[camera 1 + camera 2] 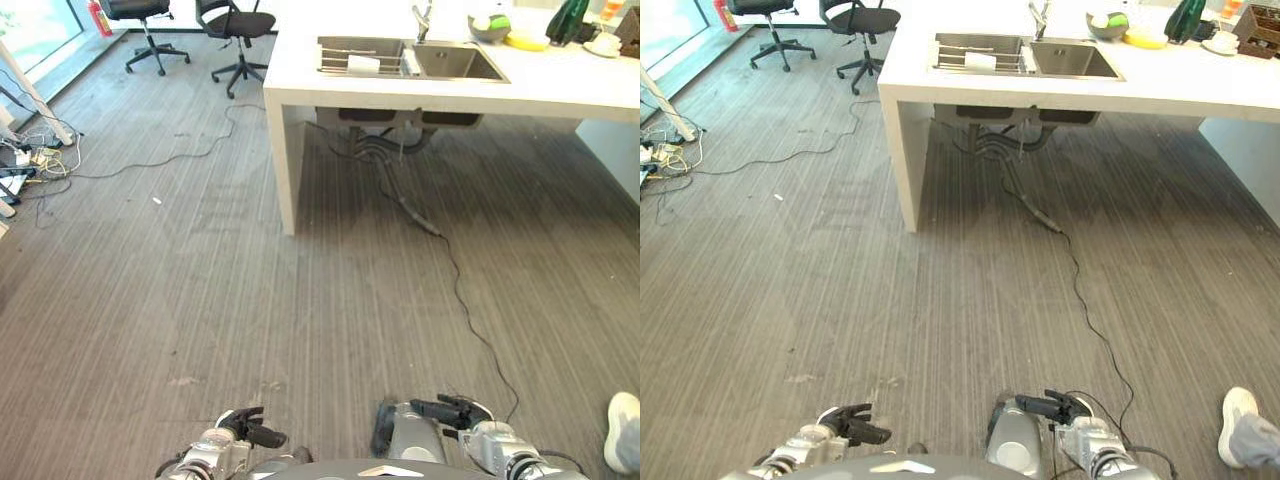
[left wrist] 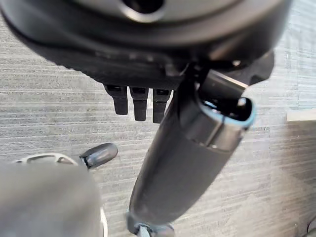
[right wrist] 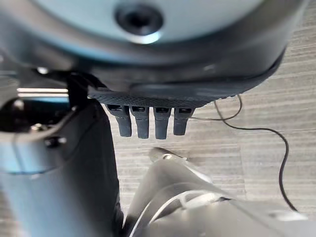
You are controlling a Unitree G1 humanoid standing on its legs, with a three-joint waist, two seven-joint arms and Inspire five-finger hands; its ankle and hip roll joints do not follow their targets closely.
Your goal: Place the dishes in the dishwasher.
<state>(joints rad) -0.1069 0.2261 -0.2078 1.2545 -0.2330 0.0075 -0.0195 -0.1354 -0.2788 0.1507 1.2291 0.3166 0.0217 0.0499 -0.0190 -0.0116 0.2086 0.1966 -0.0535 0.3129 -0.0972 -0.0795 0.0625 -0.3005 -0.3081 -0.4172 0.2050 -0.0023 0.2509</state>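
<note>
- White worktop [image 1: 560, 85] — an island standing well ahead of the robot, across a stretch of grey striped carpet floor [image 1: 200, 300].
- Stainless double sink [image 1: 410, 58] set into the worktop, a chrome tap [image 1: 422, 18] behind it; a wire rack with a pale dish [image 1: 363, 64] sits in the left basin.
- Dishes on the far right of the worktop: a grey bowl [image 1: 488, 27] holding something green, a yellow item [image 1: 526, 41] just beside it, a dark green bottle [image 1: 567, 20], a white cup on a saucer [image 1: 604, 44].
- Left hand [image 1: 250, 428] — low at the near edge of the view, fingers [image 2: 139, 102] straight and relaxed, holding nothing.
- Right hand [image 1: 450, 410] — low at the near edge, fingers [image 3: 148, 121] straight in a row, empty.
- Two black office chairs [image 1: 235, 30] on castors at the far left.
- Black cable [image 1: 470, 310] trailing over the floor from under the sink.
- A person's white shoe [image 1: 622, 430] at the right edge.
</note>
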